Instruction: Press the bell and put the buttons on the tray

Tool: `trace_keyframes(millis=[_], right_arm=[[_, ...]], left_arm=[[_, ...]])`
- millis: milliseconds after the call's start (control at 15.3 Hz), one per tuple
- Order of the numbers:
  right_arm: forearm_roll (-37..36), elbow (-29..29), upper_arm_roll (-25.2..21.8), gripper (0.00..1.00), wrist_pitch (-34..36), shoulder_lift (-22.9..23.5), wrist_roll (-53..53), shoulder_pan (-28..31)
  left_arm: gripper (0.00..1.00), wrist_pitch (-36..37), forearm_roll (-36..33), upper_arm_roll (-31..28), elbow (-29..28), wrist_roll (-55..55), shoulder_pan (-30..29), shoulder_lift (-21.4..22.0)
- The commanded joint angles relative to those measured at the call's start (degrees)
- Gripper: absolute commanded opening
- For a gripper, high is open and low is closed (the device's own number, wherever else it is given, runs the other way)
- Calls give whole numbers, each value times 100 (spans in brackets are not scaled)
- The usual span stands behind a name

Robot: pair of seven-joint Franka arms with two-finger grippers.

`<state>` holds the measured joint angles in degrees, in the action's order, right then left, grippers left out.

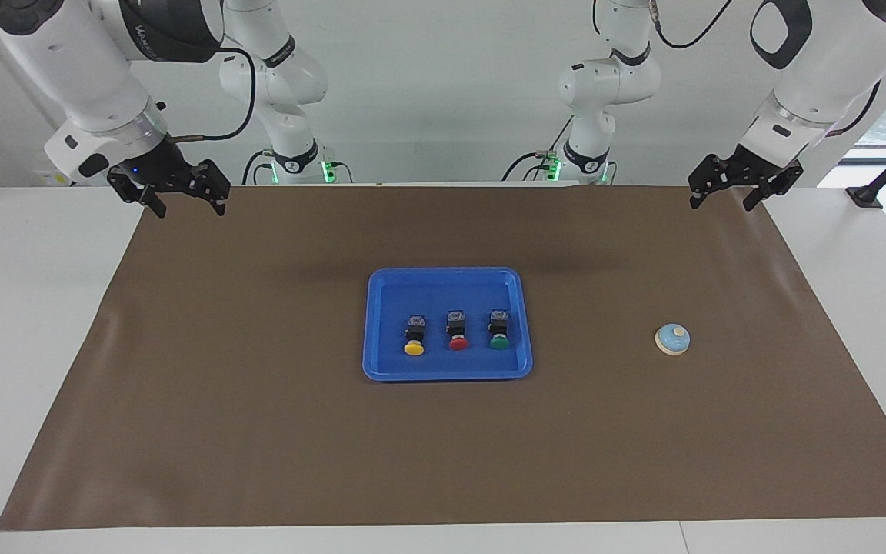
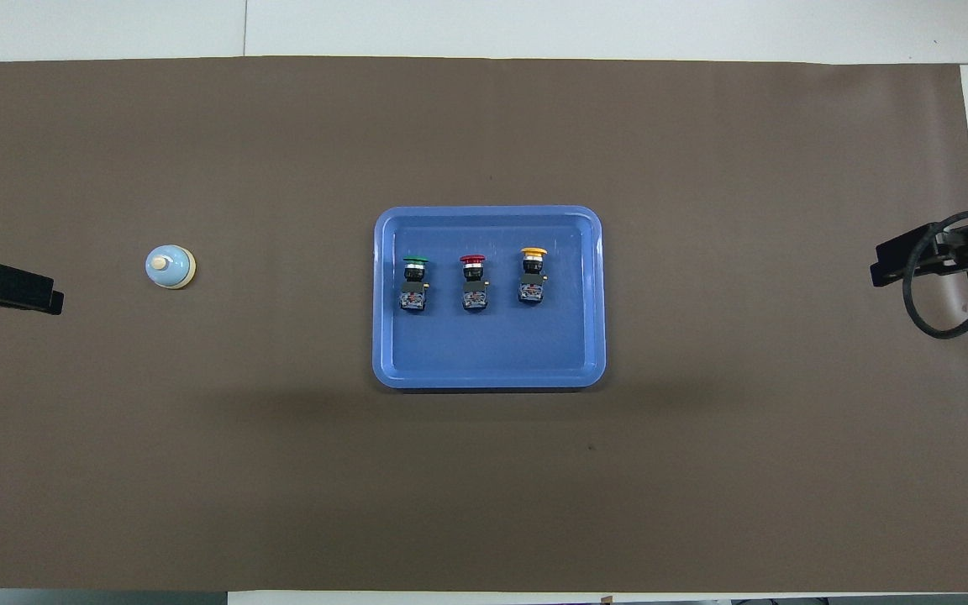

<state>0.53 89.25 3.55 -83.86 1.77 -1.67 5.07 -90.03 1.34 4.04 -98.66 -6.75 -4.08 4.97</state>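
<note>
Buttons all lie in the blue tray (image 1: 447,375) at mid-table, side by side in one row: the yellow button (image 1: 414,338) toward the right arm's end, the red button (image 1: 457,332) between, the green button (image 1: 499,332) toward the left arm's end. Each rests on its side, cap pointing away from the robots. The bell (image 1: 672,339) stands alone on the brown mat (image 1: 258,431), well apart from the tray, toward the left arm's end. The left claw (image 1: 743,185) and right claw (image 1: 174,188) both hang raised at the mat's left and right ends, fingers apart, holding nothing. Placement appears complete. If the bell press is outstanding, the left arm is better placed: descend squarely over the pale knob, fingers closed, push lightly.
</note>
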Motion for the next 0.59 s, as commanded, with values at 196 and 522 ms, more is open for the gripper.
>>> trace_keyframes(millis=[196, 522], right_arm=[[-71, 110, 49, 100, -52, -80, -88, 46], [-71, 110, 49, 100, -52, -80, -88, 46]], left_arm=[[100, 73, 60, -61, -5, -81, 21, 92], [100, 39, 59, -61, -4, -64, 38, 92]])
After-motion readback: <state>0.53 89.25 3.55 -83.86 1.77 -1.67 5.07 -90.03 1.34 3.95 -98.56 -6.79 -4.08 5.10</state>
